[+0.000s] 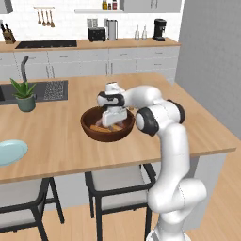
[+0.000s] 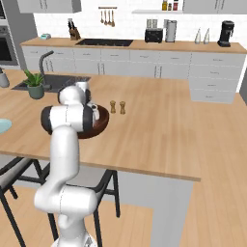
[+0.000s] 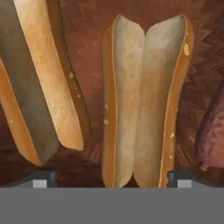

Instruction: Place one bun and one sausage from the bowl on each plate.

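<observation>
The dark wooden bowl (image 1: 94,132) stands on the island counter, and my gripper (image 1: 113,121) reaches down into it. In the hand view a split golden bun (image 3: 144,100) lies lengthwise on the bowl floor, dead centre. My gripper (image 3: 111,179) is open, one fingertip on each side of the bun's near end, with nothing held. A second bun (image 3: 43,78) lies to the left, and a reddish sausage (image 3: 213,131) shows at the right edge. A pale blue plate (image 1: 9,151) sits at the counter's left end, far from the bowl.
A potted plant (image 1: 24,96) stands beside the sink (image 1: 47,90) at the back left. Salt and pepper shakers (image 2: 117,107) stand just right of the bowl (image 2: 100,126). Stools (image 1: 115,186) are tucked under the counter's near edge.
</observation>
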### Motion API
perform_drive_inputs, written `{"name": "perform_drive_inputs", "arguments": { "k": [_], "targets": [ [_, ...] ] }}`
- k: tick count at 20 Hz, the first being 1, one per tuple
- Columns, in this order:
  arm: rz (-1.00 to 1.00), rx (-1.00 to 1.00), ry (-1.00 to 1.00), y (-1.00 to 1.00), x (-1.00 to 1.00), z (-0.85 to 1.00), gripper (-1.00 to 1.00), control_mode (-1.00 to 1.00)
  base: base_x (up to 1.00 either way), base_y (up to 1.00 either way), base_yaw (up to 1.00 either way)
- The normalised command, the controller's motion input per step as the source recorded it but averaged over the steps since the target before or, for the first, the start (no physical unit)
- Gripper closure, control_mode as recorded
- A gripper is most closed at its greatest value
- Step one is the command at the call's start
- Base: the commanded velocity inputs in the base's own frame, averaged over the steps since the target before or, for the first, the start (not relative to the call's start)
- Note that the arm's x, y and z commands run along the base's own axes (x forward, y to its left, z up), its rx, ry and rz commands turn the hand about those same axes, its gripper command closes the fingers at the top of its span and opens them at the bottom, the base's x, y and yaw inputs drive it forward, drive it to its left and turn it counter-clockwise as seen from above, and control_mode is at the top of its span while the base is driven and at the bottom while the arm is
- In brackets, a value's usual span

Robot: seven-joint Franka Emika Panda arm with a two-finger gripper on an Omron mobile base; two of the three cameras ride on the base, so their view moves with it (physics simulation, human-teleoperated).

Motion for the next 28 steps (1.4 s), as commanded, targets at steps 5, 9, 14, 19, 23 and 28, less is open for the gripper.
{"name": "perform_drive_inputs", "arguments": {
  "k": [5,9,14,19,23,28],
  "targets": [
    [0.03,-0.01,0.00,0.00,0.00,-0.38,-1.00,-1.00,0.00,0.00,0.00],
    [0.02,-0.01,0.00,0.00,0.12,-0.27,-1.00,-1.00,0.00,0.00,0.00],
    [0.01,0.00,-0.02,0.01,0.11,-0.21,-1.00,-1.00,0.00,0.00,0.00],
    [0.00,0.00,0.00,0.16,0.01,-0.16,1.00,-1.00,0.00,0.00,0.00],
    [0.00,0.00,0.00,0.14,0.00,-0.24,1.00,-1.00,0.00,0.00,0.00],
    [0.00,0.00,0.00,0.10,-0.01,0.13,1.00,-1.00,0.00,0.00,0.00]
  ]
}}
